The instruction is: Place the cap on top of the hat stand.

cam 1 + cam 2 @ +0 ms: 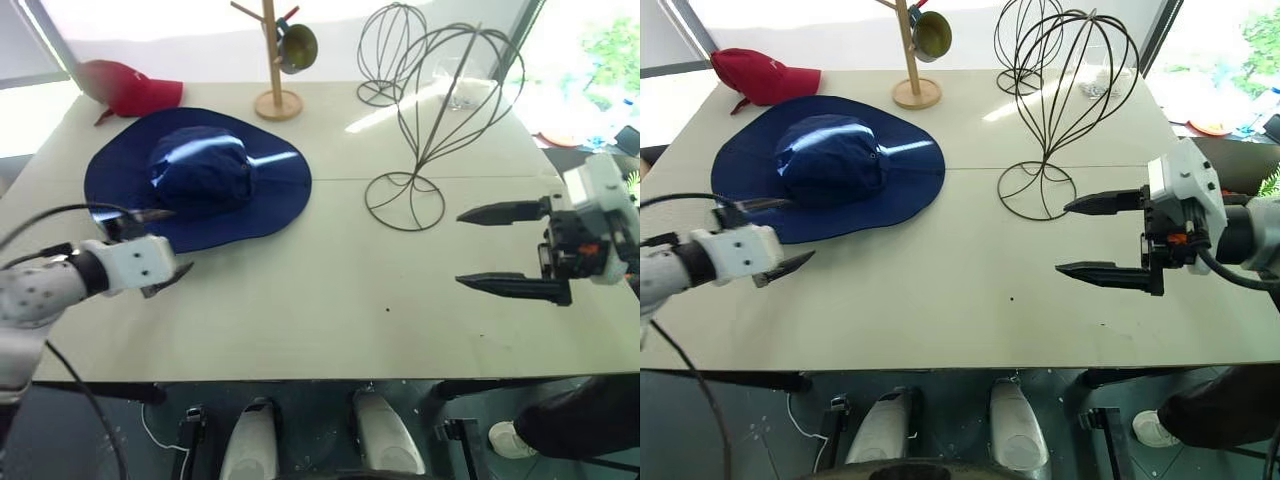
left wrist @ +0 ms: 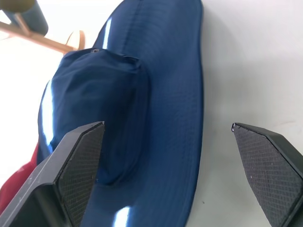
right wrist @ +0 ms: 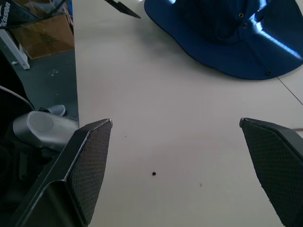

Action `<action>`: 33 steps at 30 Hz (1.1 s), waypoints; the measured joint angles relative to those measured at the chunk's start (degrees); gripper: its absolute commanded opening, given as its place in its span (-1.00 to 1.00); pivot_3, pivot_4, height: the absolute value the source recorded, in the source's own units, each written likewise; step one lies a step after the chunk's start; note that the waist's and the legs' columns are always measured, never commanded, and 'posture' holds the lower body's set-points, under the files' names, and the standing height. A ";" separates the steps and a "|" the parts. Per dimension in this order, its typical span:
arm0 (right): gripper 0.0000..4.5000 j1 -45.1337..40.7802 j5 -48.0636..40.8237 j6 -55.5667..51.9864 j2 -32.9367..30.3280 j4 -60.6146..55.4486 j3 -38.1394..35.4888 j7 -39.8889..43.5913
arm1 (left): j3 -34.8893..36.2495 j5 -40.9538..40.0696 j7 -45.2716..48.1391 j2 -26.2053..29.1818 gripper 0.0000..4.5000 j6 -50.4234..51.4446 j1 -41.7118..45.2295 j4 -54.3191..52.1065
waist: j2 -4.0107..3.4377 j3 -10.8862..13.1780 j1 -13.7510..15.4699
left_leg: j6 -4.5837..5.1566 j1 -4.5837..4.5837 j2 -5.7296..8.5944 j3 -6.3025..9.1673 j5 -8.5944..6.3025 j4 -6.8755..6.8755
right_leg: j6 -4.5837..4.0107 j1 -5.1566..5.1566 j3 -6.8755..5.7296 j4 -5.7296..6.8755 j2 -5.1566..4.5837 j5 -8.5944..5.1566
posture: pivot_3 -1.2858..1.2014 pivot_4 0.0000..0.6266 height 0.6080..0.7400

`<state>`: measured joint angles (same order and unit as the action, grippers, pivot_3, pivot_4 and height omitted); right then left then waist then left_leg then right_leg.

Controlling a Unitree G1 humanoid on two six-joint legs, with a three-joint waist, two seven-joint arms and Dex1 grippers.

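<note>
Head views: the cap (image 1: 200, 175), a large navy-blue soft fabric sun hat with a wide floppy brim and rounded crown, lies flat on the left half of the pale desk (image 1: 330, 300), crown up. The left claw (image 1: 155, 245) hovers at the near edge of that brim, fingers apart and empty, pointing toward the far right. You are therefore nearer the cap with the left arm. The hat stand (image 1: 440, 120), a dark thin-wire balloon-shaped cage on a round wire-ring base, stands upright right of centre, well apart from the cap. The right claw (image 1: 490, 250) hangs just near-right of the stand's base, fingers apart and empty, pointing left.

Left wrist view: the brim (image 2: 182, 118) and crown (image 2: 102, 113) lie straight ahead between the open fingers (image 2: 78, 170). Judge the next step as closing on the brim or crown.

Right wrist view: bare desk lies between the open fingers (image 3: 87, 165); the cap (image 3: 236, 33) sits far ahead.

Surroundings: a red peaked baseball cap (image 1: 130, 88), a wooden peg tree (image 1: 275, 60) and a smaller wire head stand (image 1: 388, 50) occupy the far edge. Keep the carry path off them; the soft brim may droop and snag the wire.
</note>
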<state>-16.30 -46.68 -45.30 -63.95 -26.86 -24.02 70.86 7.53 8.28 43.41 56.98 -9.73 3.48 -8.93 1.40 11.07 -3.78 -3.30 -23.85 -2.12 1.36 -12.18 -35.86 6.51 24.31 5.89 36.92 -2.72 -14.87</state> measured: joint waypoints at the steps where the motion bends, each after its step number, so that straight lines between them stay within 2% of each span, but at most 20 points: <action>1: 0.97 0.17 -1.04 -0.79 -0.09 -0.70 -0.77 -0.77 | -1.78 1.36 -0.38 -0.66 1.00 -1.18 1.12 1.62 | 0.00 0.00 0.03 | 0.00 0.00 0.00 0.00 0.00 -0.02 | 0.00 0.00 0.00 0.03 0.00 0.00 | 0.03 -0.52 0.98; 10: 0.97 -0.28 -5.55 -3.20 -0.27 -2.49 -2.85 -5.92 | -13.48 11.18 -6.63 -9.28 1.00 -6.41 15.33 15.89 | 0.03 -0.01 1.35 | 0.01 -0.10 0.01 0.03 0.00 -0.27 | 0.26 0.00 0.00 0.16 0.02 0.14 | 0.03 -0.52 0.98; 20: 0.97 -2.68 -9.60 -4.02 -0.72 -2.72 -3.45 -9.06 | -18.56 19.44 -16.39 -14.46 1.00 -8.46 25.35 29.34 | 0.04 -0.03 1.42 | 0.02 -0.13 0.03 0.11 0.01 -0.31 | 0.42 -0.01 0.00 0.19 0.04 0.23 | 0.03 -0.52 0.98; 23: 1.00 -3.68 -10.93 -4.47 -1.07 -2.68 -3.45 -9.90 | -19.65 20.56 -17.90 -14.76 0.64 -8.87 26.63 31.41 | 0.03 -0.03 1.50 | 0.02 -0.13 0.04 0.13 0.01 -0.31 | 0.43 -0.04 0.00 0.19 0.04 0.23 | 0.03 -0.52 0.98; 26: 1.00 -4.22 -11.40 -4.51 -1.45 -2.52 -3.45 -10.49 | -19.85 20.50 -18.11 -15.64 -0.01 -8.52 26.61 32.99 | 0.04 -0.03 1.47 | 0.02 -0.14 0.04 0.15 0.01 -0.31 | 0.43 -0.03 -0.01 0.19 0.06 0.24 | 0.03 -0.52 0.98; 27: 1.00 -4.22 -11.63 -4.51 -1.48 -2.47 -3.45 -10.62 | -19.85 20.36 -18.00 -15.69 -0.31 -8.39 26.53 33.11 | 0.04 -0.03 1.46 | 0.02 -0.15 0.03 0.15 0.01 -0.30 | 0.43 -0.03 -0.01 0.19 0.06 0.24 | 0.03 -0.52 0.98; 30: 1.00 -4.21 -11.91 -4.51 -1.81 -2.12 -3.45 -10.81 | -19.84 19.80 -17.59 -15.68 -0.95 -8.26 26.53 33.11 | 0.04 -0.03 1.46 | 0.02 -0.15 0.04 0.15 0.01 -0.30 | 0.43 -0.03 -0.01 0.19 0.06 0.24 | 0.03 -0.52 0.98; 33: 1.00 -4.21 -12.18 -4.89 -2.43 -1.71 -3.60 -11.08 | -19.60 19.14 -17.29 -15.52 -0.98 -8.13 26.54 32.79 | 0.02 -0.04 1.46 | 0.02 -0.15 0.04 0.15 0.01 -0.30 | 0.43 -0.03 -0.01 0.19 0.06 0.24 | 0.03 -0.52 0.98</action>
<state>-20.51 -58.86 -50.19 -66.38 -28.57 -27.62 59.78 -12.07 27.42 26.12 41.46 -17.87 30.02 23.86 1.42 11.03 -2.32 -3.29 -24.00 -2.08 1.51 -12.17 -36.16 6.94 24.28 5.88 37.11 -2.67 -14.63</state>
